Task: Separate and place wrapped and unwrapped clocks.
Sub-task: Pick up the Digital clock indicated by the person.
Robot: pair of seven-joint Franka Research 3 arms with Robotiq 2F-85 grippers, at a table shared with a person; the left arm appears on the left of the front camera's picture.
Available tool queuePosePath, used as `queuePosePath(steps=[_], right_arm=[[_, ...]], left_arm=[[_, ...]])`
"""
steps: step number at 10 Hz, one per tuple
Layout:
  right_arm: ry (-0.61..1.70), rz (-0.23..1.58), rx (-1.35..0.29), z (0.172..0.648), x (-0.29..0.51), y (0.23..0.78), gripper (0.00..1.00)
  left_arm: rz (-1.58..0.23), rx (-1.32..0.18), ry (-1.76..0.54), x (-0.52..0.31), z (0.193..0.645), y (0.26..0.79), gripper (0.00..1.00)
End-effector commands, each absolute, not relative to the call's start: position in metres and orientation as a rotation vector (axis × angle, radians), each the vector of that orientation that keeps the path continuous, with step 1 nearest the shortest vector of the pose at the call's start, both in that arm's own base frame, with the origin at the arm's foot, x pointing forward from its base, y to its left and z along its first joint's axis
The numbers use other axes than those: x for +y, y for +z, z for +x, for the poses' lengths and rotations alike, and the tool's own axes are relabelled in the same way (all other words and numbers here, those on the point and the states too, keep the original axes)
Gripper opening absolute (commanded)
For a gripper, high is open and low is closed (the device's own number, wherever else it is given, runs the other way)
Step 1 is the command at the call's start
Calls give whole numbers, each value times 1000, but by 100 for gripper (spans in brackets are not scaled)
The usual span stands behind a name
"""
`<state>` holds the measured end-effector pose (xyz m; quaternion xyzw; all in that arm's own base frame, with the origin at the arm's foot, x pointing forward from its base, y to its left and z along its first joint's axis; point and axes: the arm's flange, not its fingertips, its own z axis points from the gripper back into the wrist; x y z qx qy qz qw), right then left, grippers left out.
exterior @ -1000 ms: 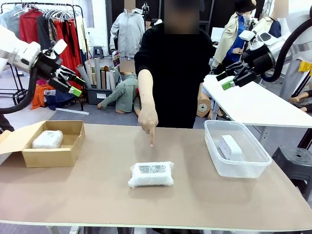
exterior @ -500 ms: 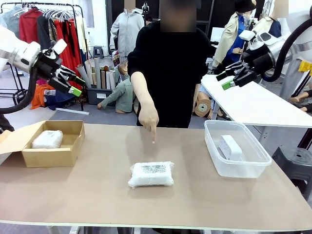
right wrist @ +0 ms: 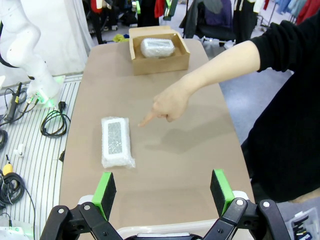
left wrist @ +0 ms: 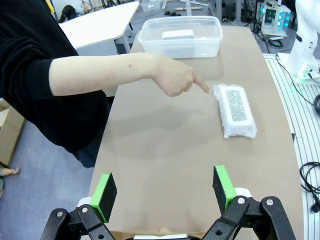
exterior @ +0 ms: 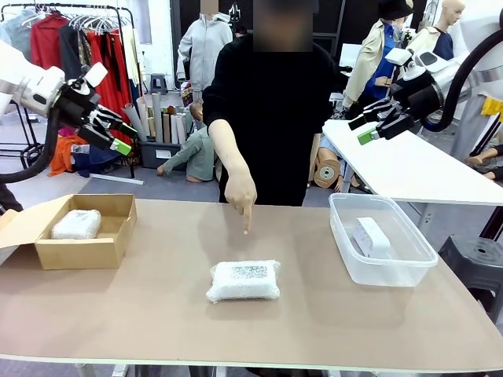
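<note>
L gripper (exterior: 124, 138) & R gripper (exterior: 359, 130): jaws wide apart, nothing held, both up off table (exterior: 157, 314). Person's hand (exterior: 239, 192) points at long bubble-wrap bundle (exterior: 244, 281)

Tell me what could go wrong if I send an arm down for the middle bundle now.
1. The person's hand points down just beyond the bundle; a descending arm could strike it.
2. The bubble wrap looks soft and lumpy, so a grasp may slip or pinch only wrap.
3. The cardboard box already holds a similar bundle, so room there may be tight.
</note>
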<state>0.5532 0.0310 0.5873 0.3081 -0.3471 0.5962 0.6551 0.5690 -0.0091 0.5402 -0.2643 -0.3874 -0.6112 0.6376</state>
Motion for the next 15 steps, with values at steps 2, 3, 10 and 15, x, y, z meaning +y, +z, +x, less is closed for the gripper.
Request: queuePosePath(steps=[2,3,10,15], right_arm=[[1363,692,-798,552,31,588,100],[1363,692,-798,552,31,588,100],[1363,692,-798,552,31,588,100],[1363,692,-798,552,31,588,100]], left_arm=[[-603,-885,-1395,-9,569,540,100],[-704,-817,-1502,-21,559,551,100],[-577,-514,-1618,-165,527,569,100],[-346,-253,-1747,-252,519,521,100]])
